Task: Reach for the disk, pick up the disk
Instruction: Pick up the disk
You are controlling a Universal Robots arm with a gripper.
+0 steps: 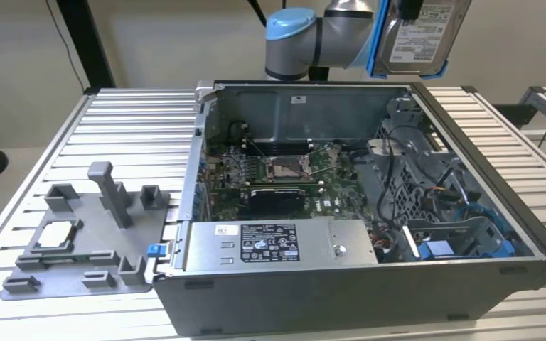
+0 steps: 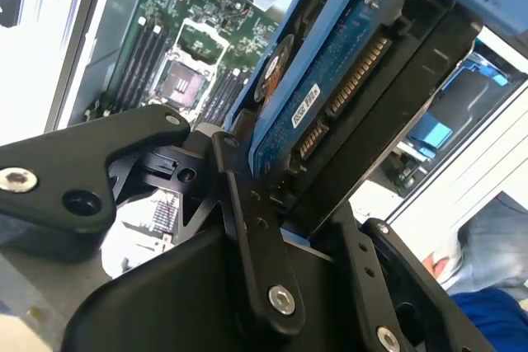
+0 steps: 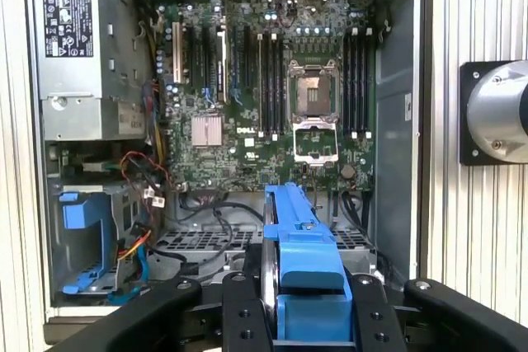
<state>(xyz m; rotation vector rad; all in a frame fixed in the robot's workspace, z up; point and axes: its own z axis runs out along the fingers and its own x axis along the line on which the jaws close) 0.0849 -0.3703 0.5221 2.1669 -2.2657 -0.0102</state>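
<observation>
We see an open computer case point(image 1: 349, 284) standing on a ribbed metal worktop point(image 1: 111, 128). Inside lies the green motherboard point(image 3: 264, 96) with its empty processor socket point(image 3: 313, 92), a grey power supply box point(image 1: 273, 245) along one wall, and a blue drive bay point(image 3: 87, 241). Beside the case, toward the exterior view's left, sits a grey plastic fixture point(image 1: 83, 234).

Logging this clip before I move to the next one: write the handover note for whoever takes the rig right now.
Claw: shut on the disk, gripping its edge in both wrist views.
Disk: in its blue bracket, held high above the open computer case, near the case's rear wall in the exterior view.
Done: reach and pick-up; the disk is clear of the case.
Left: nothing of this task.
</observation>
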